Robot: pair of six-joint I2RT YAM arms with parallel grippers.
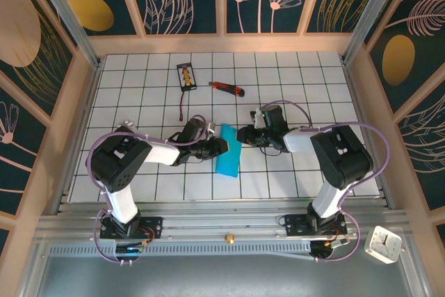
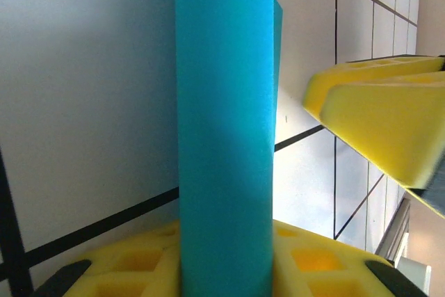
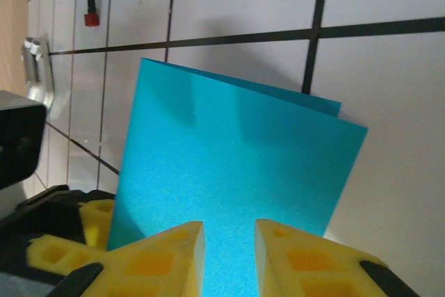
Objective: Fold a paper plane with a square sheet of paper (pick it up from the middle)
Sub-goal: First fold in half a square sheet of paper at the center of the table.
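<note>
Cyan-blue square sheet of paper [image 1: 228, 151], thin and plain: found doubled over once into a narrow rectangle. The right wrist view shows two layers [image 3: 236, 172], their far edges slightly out of line and parted, so the crease is judged loose and not pressed flat. No nose corners, centre crease or wings are visible, and no plane shape exists yet.

Location: middle of the white grid-tiled table [image 1: 278, 81], between the two arms, with one side raised off the surface.

Left gripper [image 1: 220, 145]: its yellow foam fingers [image 2: 125, 266] stand narrow on either side of the sheet [image 2: 222, 137], which fills the gap between them. This is judged to be a hold on the paper's left long edge.

Right gripper [image 1: 245, 135]: its fingers [image 3: 306, 262] are drawn close with a slim gap between them. In the left wrist view they sit just beside the sheet with bare table between, so no grip is recorded.

Red-and-black utility knife [image 1: 227, 88]: lies well apart, toward the far edge.

Assessment: the first half-fold is done. Outstanding items are squaring and pressing that fold, both nose-corner folds, the closing fold along the centre, and the two wing folds. The task is judged to be at an early stage
</note>
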